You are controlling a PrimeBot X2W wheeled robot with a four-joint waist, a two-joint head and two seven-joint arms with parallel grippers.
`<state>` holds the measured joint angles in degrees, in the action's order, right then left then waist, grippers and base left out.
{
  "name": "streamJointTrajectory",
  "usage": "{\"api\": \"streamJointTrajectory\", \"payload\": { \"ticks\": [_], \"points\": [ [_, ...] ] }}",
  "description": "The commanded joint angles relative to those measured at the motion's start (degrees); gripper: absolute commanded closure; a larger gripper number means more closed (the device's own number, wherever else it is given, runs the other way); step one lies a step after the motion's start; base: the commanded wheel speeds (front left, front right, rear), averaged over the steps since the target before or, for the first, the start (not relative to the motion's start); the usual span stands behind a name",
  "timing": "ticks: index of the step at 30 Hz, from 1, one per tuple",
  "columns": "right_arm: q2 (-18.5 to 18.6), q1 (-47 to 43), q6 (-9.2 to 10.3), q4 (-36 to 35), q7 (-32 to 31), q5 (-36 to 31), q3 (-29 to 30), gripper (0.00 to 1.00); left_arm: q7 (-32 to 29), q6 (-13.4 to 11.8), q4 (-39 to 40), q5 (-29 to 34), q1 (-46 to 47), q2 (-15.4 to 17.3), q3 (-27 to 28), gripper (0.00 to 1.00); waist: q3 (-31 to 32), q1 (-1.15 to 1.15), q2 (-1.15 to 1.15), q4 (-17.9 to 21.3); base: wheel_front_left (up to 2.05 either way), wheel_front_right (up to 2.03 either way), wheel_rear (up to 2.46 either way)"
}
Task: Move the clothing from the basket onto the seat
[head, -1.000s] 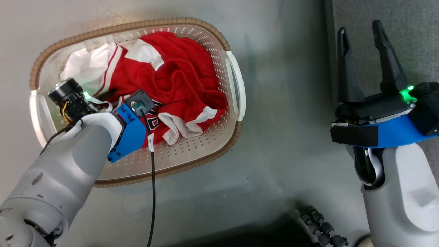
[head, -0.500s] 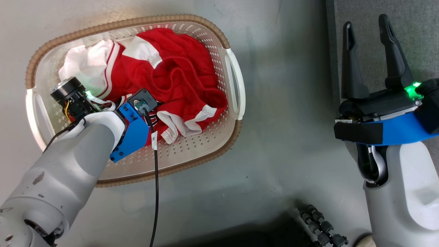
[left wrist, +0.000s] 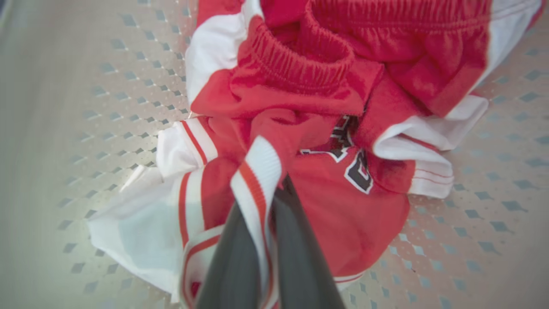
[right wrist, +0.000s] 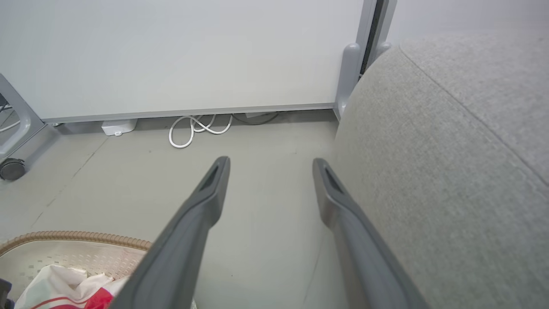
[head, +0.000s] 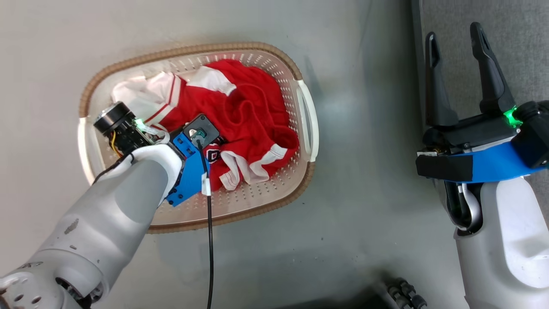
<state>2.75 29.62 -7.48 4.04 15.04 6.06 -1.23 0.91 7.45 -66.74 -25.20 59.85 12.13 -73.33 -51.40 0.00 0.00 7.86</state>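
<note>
The basket (head: 240,45) stands on the grey floor, holding the crumpled red and white clothing (head: 253,111). My left arm reaches down into it from the lower left. In the left wrist view my left gripper (left wrist: 274,185) is shut on a red-white striped band of the clothing (left wrist: 300,73), with the basket floor (left wrist: 493,223) around it. My right gripper (head: 453,33) is open and holds nothing, hanging at the edge of the seat (head: 514,25). The right wrist view shows that gripper (right wrist: 270,163) over bare floor, the seat (right wrist: 450,150) to its right, and the basket (right wrist: 64,238) at lower left.
A black cable (head: 209,240) hangs from my left wrist across the basket's near rim. Dark rollers (head: 405,294) sit at the bottom edge. Ahead of my right gripper are a pale wall panel (right wrist: 171,51), a coiled white cord (right wrist: 197,128) and a caster wheel (right wrist: 12,168).
The head camera has drawn back and shifted, so the basket looks smaller and further right. My left gripper has closed on the clothing inside the basket; the right gripper stays open.
</note>
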Motion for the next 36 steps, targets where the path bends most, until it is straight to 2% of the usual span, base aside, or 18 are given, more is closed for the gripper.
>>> {"api": "streamJointTrajectory", "payload": {
  "ticks": [1, 13, 19, 25, 30, 36],
  "points": [
    [0.25, -0.54, -0.03, 0.16, 0.22, -0.42, 0.19, 0.00, 0.82, 0.04, 0.20, -0.57, -0.56, -0.48, -0.18, 1.00, 1.90, 0.00, 0.00, -1.10, 0.00, 0.00, 0.00],
    [0.25, -3.42, -0.03, 1.86, 0.22, -2.10, 0.64, 0.00, 8.45, 0.04, 0.53, -7.08, -3.03, -2.83, -0.16, 1.00, 10.95, 0.00, 0.00, -4.28, 0.00, 0.00, 0.00],
    [0.25, -5.66, -0.03, 2.66, 0.22, -2.65, 1.29, 0.00, 12.29, 0.04, 1.52, -12.24, -4.16, -3.89, 0.61, 1.00, 15.97, 0.00, 0.00, -5.87, 0.00, 0.00, 0.00],
    [0.25, -8.00, -0.03, 3.39, 0.22, -3.34, 1.84, 0.00, 14.11, 0.04, 2.89, -15.63, -4.42, -3.91, 1.95, 1.00, 20.77, 0.00, 0.00, -7.25, 0.00, 0.00, 0.00],
    [0.25, -9.70, -0.03, 3.73, 0.22, -3.28, 2.13, 0.00, 14.35, -0.04, 6.47, -16.26, -4.61, -2.78, 5.83, 1.00, 24.41, 0.00, 0.00, -8.19, 0.00, 0.00, 0.00],
    [0.25, -12.08, -0.03, 4.49, 0.22, -2.98, 2.08, 0.00, 14.36, -1.50, 12.89, -14.08, -7.07, -1.11, 12.72, 1.00, 28.73, 0.00, 0.00, -8.85, 0.00, 0.00, 0.00]
  ]
}}
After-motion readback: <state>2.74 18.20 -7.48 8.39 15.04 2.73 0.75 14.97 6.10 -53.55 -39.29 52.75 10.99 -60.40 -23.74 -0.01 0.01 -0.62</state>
